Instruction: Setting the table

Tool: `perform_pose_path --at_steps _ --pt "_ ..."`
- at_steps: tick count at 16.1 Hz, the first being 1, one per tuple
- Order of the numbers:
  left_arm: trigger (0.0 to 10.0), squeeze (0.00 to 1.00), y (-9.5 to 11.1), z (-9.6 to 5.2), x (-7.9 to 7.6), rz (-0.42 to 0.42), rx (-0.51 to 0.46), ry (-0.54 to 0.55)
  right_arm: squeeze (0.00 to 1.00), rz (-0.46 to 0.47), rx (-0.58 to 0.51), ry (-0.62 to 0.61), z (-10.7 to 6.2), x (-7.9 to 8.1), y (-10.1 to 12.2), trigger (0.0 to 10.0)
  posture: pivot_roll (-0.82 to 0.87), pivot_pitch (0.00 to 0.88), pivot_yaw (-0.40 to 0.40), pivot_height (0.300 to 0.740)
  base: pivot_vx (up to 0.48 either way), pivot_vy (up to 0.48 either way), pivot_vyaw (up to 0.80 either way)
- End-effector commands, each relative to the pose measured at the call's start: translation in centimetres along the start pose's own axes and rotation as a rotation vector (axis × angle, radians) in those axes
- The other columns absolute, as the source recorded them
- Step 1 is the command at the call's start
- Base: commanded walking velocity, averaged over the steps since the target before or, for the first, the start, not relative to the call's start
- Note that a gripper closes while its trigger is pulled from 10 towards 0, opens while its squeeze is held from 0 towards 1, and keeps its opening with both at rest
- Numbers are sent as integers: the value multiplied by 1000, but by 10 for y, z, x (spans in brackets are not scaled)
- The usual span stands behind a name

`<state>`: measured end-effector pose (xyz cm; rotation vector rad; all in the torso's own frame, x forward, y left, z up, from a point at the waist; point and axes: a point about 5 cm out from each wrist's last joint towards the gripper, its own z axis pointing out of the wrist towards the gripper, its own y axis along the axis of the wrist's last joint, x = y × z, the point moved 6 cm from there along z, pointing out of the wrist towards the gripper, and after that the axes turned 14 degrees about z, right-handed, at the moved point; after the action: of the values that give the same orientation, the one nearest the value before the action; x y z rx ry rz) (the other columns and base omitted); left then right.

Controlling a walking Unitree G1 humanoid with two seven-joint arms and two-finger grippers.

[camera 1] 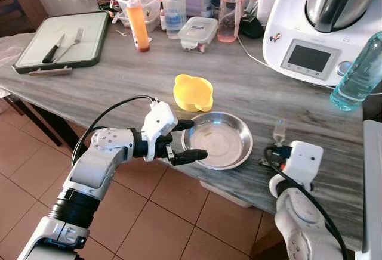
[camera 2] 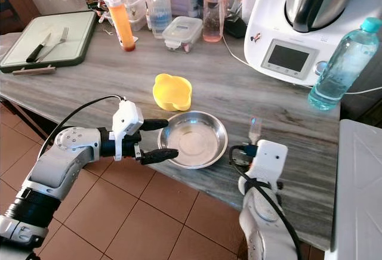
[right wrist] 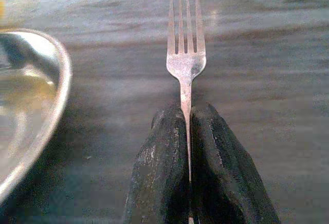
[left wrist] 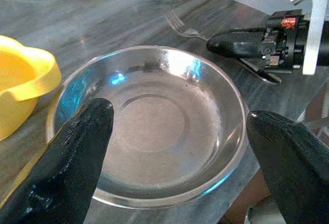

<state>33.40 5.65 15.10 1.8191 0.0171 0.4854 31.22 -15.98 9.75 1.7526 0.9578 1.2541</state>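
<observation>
A slim silver metal fork (right wrist: 185,62) is held by its handle in the right gripper (right wrist: 189,131), whose jaws are closed tight on the handle with the tines pointing away, low over the grey wood-grain worktop (camera 1: 262,93) just to the right of a shallow round stainless-steel dish (camera 1: 219,140). The fork is judged to be light, stiff and rather slippery, so a firm pinch high on the handle, just below the head, as is seen here, is thought best; a grip nearer the tines would leave little to set down cleanly. The dish is judged light and rigid too, with a smooth thin rim that could slide on the worktop if it is nudged; it is best taken by that rim.

The left gripper (camera 1: 191,141) is held level at the near-left edge of the dish, its jaws spread wide; whether the rim is touched cannot be told. The left forearm is stretched across from the worktop's front edge. The right wrist is raised from below the front edge, pointing away from the robot. A yellow lobed plastic bowl (camera 1: 193,92) stands just behind the dish.
</observation>
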Motion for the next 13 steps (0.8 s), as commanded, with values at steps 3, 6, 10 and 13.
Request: perform_pose_path --at_steps 3,6,10,13 --pt "10000 0 5 0 2 -23 -1 9 0 76 -16 31 -4 24 -2 10000 81 139 61 740 0 0 0" --pt "10000 0 9 3 14 -42 -35 122 0 -107 -159 -11 -14 6 23 10000 76 134 60 740 0 0 0" --pt "10000 0 23 -6 44 -58 -135 390 0 -231 -342 -67 -33 -17 60 10000 54 111 46 740 0 0 0" --pt "10000 0 21 -17 68 -85 -154 613 0 -327 -443 -79 -46 -21 83 10000 39 98 36 740 0 0 0"
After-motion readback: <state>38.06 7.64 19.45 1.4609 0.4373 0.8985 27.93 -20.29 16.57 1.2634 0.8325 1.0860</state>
